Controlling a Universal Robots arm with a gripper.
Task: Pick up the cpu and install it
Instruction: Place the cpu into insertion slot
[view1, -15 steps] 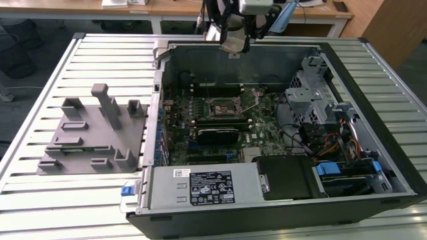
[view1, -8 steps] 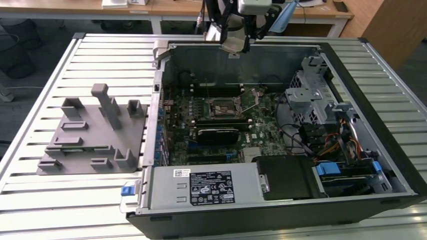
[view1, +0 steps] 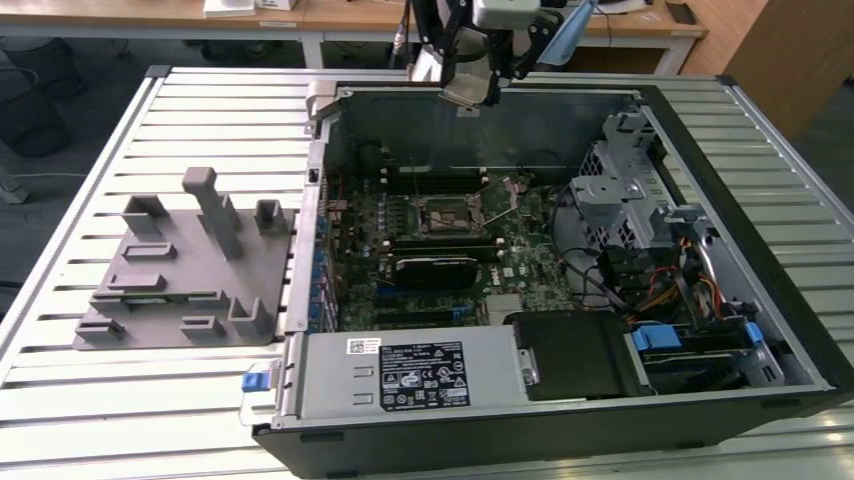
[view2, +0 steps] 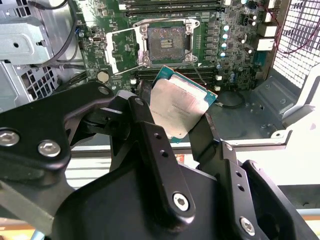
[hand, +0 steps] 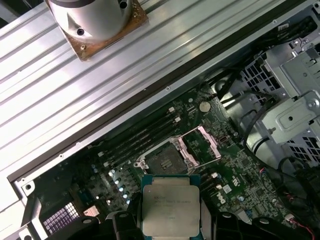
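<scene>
The cpu (view2: 178, 106) is a small flat square chip with a silvery top and a greenish rim, and it hangs in the air between the black fingers (view2: 150, 137) of my gripper (view2: 176, 120), which is shut on it. The chip also shows in the first wrist view, cpu (hand: 170, 205). In the exterior view the gripper (view1: 470, 95) holds the cpu (view1: 466, 90) high above the back wall of the open computer case (view1: 747, 130). Below it on the motherboard lies the socket (view1: 451, 213), its frame swung open; the socket (view2: 166, 43) and socket (hand: 170, 159) appear in both wrist views.
A grey fixture (view1: 180, 265) of plastic blocks stands on the slatted table at the exterior view's left. Inside the case are a drive cage (view1: 627, 190), cables (view1: 667, 290) and the power supply (view1: 414, 375). The arm's base (hand: 92, 20) is mounted on the table behind the case.
</scene>
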